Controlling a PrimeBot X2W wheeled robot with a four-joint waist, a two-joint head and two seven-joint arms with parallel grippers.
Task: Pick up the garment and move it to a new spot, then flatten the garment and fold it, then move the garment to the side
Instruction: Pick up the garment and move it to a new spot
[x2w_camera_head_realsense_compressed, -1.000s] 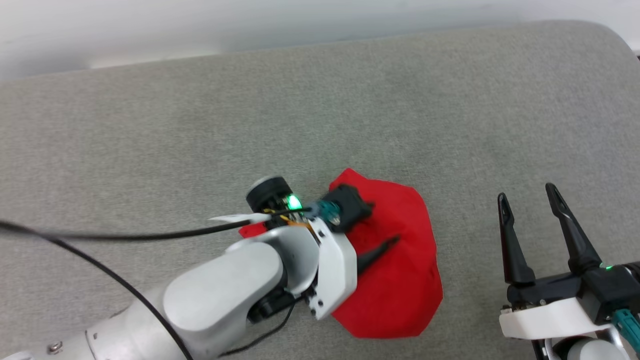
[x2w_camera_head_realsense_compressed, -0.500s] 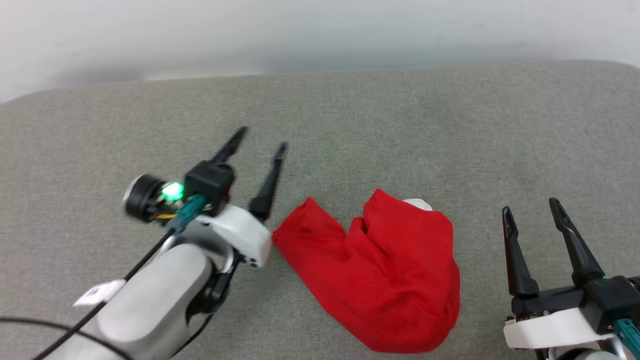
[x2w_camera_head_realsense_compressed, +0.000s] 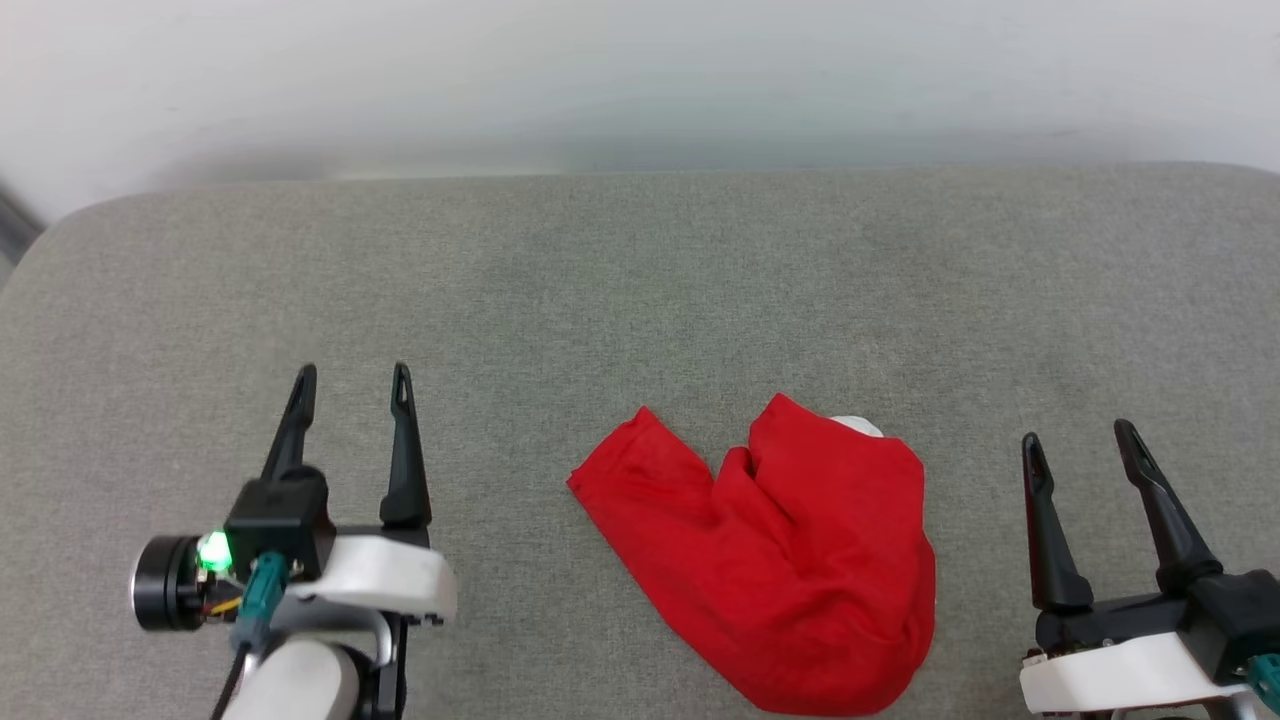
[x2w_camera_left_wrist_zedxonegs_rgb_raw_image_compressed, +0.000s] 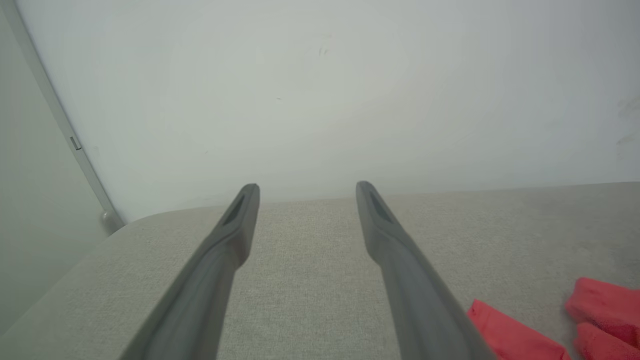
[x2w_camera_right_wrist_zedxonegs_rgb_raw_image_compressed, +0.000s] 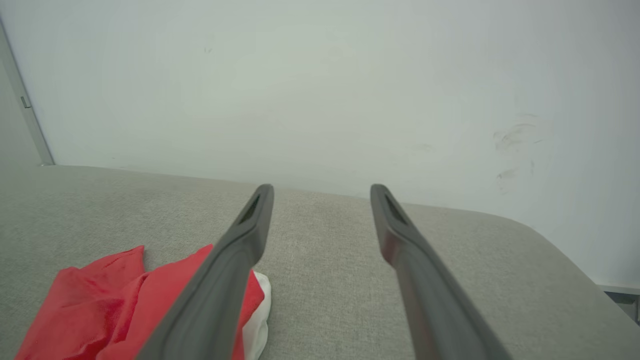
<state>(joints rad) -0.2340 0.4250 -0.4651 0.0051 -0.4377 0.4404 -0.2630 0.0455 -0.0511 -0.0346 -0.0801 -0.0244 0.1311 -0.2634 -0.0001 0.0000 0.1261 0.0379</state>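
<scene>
While the garment (x2w_camera_head_realsense_compressed: 790, 570) was seen bunched, not yet flattened, the left gripper (x2w_camera_head_realsense_compressed: 353, 369) and right gripper (x2w_camera_head_realsense_compressed: 1076, 432) were held wide, empty.

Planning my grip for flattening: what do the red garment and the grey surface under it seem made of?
Garment: thin, soft matte red fabric, probably synthetic knit; it lies in limp folds, a white part showing at its far edge. Surface: matte grey woven cloth, likely upholstery over padding, judging by the speckled weave and rounded corners.
</scene>
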